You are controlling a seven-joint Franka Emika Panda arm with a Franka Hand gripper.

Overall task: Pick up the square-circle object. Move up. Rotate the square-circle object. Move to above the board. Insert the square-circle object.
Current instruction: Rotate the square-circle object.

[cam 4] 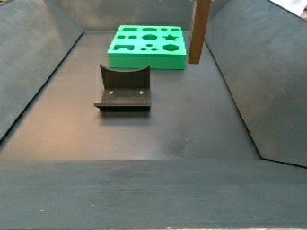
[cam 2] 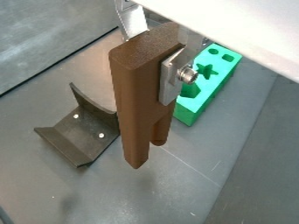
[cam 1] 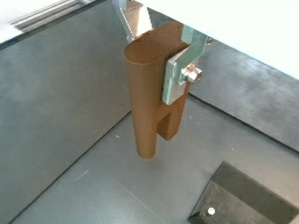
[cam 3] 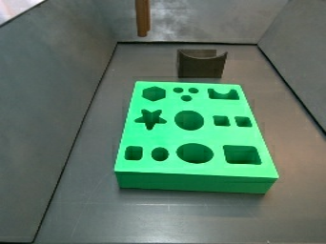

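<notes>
1. The tool is clamped on the square-circle object; a silver finger lies flat against the brown block's side in both wrist views, and the block hangs upright from the tool with its two short prongs pointing down.
2. Directly under the tool is the dark grey floor of the bin, bare and matte, with the block's lower end clear of it.
3. Near the tool, below and to one side, stands the squat dark grey open holder with a scooped top, apart from the held piece.
4. Beyond that lies the board, bright green, flat on the floor, its star hole showing in a wrist view; nothing sits in its holes in a side view.
5. Farthest out, sloping grey walls enclose the floor on all sides.
</notes>
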